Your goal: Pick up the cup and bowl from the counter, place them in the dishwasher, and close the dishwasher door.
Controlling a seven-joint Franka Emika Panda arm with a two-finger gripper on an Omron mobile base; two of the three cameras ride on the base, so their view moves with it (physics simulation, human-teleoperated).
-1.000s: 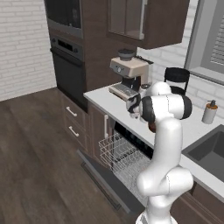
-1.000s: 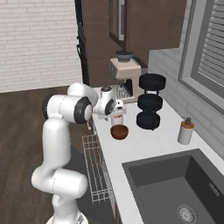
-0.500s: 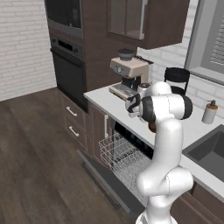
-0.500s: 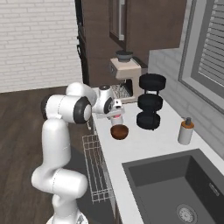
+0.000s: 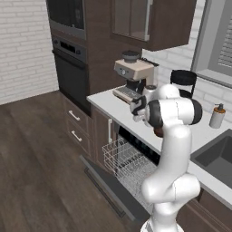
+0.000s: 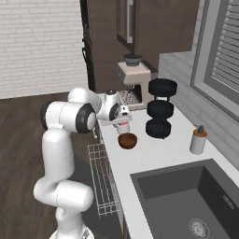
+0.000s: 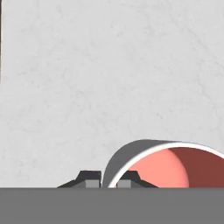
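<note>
Pincer [image 7: 105, 179] astride unmarked cup [image 7: 162, 164] rim

We see a white-painted brick wall [image 5: 22, 50] rising at the left above a dark brown wood-plank floor [image 5: 36, 172]. A black built-in wall oven [image 5: 70, 68] sits in a tall dark brown cabinet column, with dark brown wooden upper cabinets [image 5: 149, 22] beside it and brown drawers with pale handles [image 5: 74, 124] below. Behind the worktop runs a light grey tiled backsplash [image 6: 182, 79], and above it a grey-framed window with slatted blinds [image 6: 224, 56] lets in daylight.
</note>
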